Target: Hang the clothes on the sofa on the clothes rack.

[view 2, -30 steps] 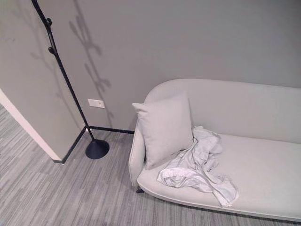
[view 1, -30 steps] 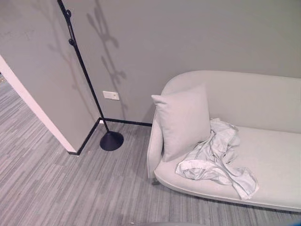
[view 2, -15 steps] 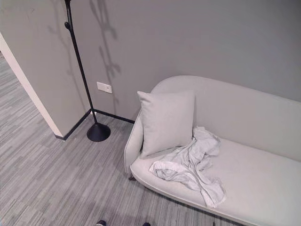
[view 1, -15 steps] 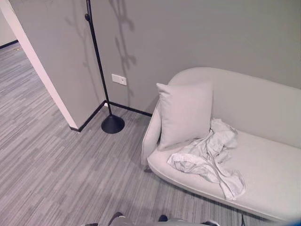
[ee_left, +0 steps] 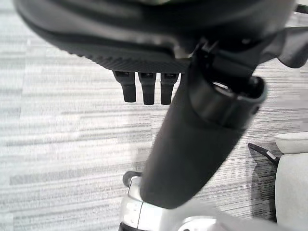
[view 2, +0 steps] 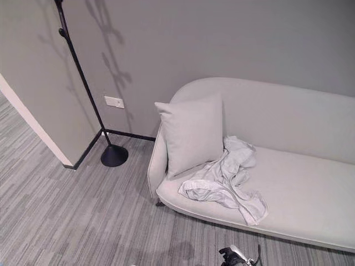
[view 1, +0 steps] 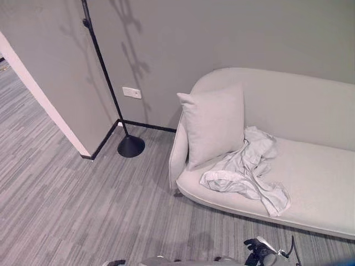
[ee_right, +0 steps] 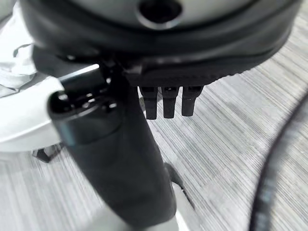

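Stood at the left by the wall corner: a black clothes rack (view 1: 105, 83). Lay crumpled near the left end of the pale sofa (view 1: 310, 183), touching a cushion (view 1: 213, 124): the whitish clothes (view 1: 244, 174), well apart from both hands. Hung over grey carpet (view 1: 66, 205), fingers straight and holding nothing: left hand (ee_left: 202, 125) and right hand (ee_right: 115, 144). No readable writing.

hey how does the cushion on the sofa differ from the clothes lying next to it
The cushion is a smooth, plump square propped upright against the sofa back at its end; the clothes are a crumpled, wrinkled heap lying flat on the seat. The cushion is pale grey like the sofa; the clothes look whiter. The two touch, and no hand holds either.
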Tool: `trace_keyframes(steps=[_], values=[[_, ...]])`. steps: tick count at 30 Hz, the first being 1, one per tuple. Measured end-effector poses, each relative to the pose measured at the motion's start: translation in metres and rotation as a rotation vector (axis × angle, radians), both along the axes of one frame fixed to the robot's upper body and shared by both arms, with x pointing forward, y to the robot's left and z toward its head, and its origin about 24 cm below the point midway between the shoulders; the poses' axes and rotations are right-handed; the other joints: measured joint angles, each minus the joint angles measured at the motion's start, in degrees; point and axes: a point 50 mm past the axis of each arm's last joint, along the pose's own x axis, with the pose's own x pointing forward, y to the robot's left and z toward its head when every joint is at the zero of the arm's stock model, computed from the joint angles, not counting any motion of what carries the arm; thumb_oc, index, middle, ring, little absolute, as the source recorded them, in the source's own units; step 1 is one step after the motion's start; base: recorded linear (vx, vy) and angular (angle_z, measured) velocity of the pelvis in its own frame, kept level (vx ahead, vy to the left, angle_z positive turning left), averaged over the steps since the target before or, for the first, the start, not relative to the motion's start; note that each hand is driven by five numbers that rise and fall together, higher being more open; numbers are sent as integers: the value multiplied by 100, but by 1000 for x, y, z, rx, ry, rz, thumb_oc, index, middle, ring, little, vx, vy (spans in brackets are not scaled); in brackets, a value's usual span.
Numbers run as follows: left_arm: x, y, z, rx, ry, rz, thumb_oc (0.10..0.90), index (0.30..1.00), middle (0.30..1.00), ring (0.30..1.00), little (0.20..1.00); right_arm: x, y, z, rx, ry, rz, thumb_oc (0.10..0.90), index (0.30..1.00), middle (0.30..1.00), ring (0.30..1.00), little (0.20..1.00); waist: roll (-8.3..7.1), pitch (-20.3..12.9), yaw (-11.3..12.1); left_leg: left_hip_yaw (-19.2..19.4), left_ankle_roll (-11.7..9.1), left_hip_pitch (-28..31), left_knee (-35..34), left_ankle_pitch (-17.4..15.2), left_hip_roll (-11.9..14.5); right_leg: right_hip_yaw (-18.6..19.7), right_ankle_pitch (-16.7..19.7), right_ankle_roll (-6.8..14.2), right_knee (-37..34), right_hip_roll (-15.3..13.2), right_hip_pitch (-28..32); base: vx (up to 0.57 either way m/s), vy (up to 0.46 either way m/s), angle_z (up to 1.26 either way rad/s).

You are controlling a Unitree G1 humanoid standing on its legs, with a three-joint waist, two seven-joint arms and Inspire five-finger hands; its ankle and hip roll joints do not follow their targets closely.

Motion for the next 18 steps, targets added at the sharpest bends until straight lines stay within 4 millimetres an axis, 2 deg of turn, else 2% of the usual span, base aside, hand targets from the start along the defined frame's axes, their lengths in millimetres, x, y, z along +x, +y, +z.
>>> trace_keyframes(steps=[1, 3, 5, 6, 8, 9, 10, 11, 12, 13, 15, 16, 17, 18], values=[[0, 0, 0, 6, -5, -6, 800, 900, 900, 900, 900, 3, -3, 3, -16, -27, 11, 800, 900, 900, 900, 900, -13, 20, 1, -6, -7, 9, -13, -6, 8, 202, 38, 26, -313, -36, 114, 53, -111, 13], [10, 0, 2, 8, -43, -21, 800, 900, 900, 900, 900, 18, -12, 15, -91, -112, 70, 800, 900, 900, 900, 900, -77, 65, -11, -28, -68, 62, -82, -43, -2, 219, 429, -23, -864, -153, 285, 59, -160, 9], [16, 2, 4, 17, -76, -16, 800, 900, 900, 900, 900, 26, -19, 25, -146, -166, 107, 800, 900, 900, 900, 900, -225, 109, -42, -191, -247, 156, -79, -164, -38, 228, 1066, -135, -1063, -242, 592, 66, -241, 30], [19, 2, 5, 21, -88, -7, 800, 900, 900, 900, 900, 29, -23, 29, -182, -193, 118, 800, 900, 900, 900, 900, -318, 78, -51, -314, -357, 121, -12, -261, 17, 225, 951, -28, -1090, -212, 654, 88, -368, 31], [17, -1, 4, 9, -96, 13, 800, 900, 900, 900, 900, 35, -29, 37, -227, -219, 146, 800, 900, 900, 900, 900, -207, 78, -65, -480, -551, 133, -1, -334, 312, 204, 908, -52, -1091, 45, 753, 130, -521, 49], [16, 1, 4, 14, -98, 24, 800, 900, 900, 900, 900, 34, -32, 40, -254, -237, 162, 800, 900, 900, 900, 900, -261, 64, -140, -710, -690, 119, -11, -361, 428, 101, 751, -93, -1146, 115, 857, 135, -597, 73], [15, 3, 4, 19, -99, 32, 800, 900, 900, 900, 900, 37, -33, 44, -269, -258, 167, 800, 900, 900, 900, 900, -390, 98, -135, -799, -778, 122, -30, -363, 484, -25, 552, -88, -1202, 149, 920, 94, -595, 63], [13, 1, 4, 17, -96, 52, 800, 900, 900, 900, 900, 41, -36, 46, -281, -269, 164, 800, 900, 900, 900, 900, -360, 116, -142, -851, -847, 121, -51, -372, 603, -144, 550, -93, -1267, 235, 974, 63, -549, 51], [11, 0, 3, 16, -93, 83, 800, 900, 900, 900, 900, 44, -39, 50, -300, -294, 152, 800, 900, 900, 900, 900, -360, 110, -137, -1008, -970, 83, -134, -352, 824, -368, 539, -133, -1377, 421, 1025, 46, -499, 57], [12, 1, 3, 29, -104, 97, 800, 900, 900, 900, 900, 45, -44, 54, -320, -310, 155, 800, 900, 900, 900, 900, -373, 55, -118, -1131, -1096, -31, -169, -362, 946, -455, 536, -332, -1404, 565, 950, 53, -472, 61], [11, -4, 2, 28, -106, 105, 800, 900, 900, 900, 900, 52, -58, 66, -369, -349, 151, 800, 900, 900, 900, 900, -288, 55, -68, -1269, -1154, -227, -176, -315, 1190, -615, 507, -447, -1404, 779, 848, 12, -290, 43], [14, -7, 2, 28, -116, 104, 800, 900, 900, 900, 900, 57, -66, 73, -394, -370, 145, 800, 900, 900, 900, 900, -256, 41, -25, -1328, -1232, -351, -142, -287, 1203, -672, 564, -555, -1442, 851, 766, -45, -191, 66], [20, -12, 2, 26, -134, 80, 800, 900, 900, 900, 900, 62, -76, 83, -430, -401, 142, 800, 900, 900, 900, 900, -214, 87, -78, -1418, -1346, -664, 68, -158, 1108, -869, 599, -587, -1451, 845, 747, -52, -205, 107], [26, -15, 3, 27, -144, 43, 800, 900, 900, 900, 900, 64, -85, 92, -457, -424, 138, 800, 900, 900, 900, 900, -179, 121, -183, -1442, -1373, -851, 132, 12, 1033, -1140, 577, -631, -1451, 798, 710, -58, -56, 118]])
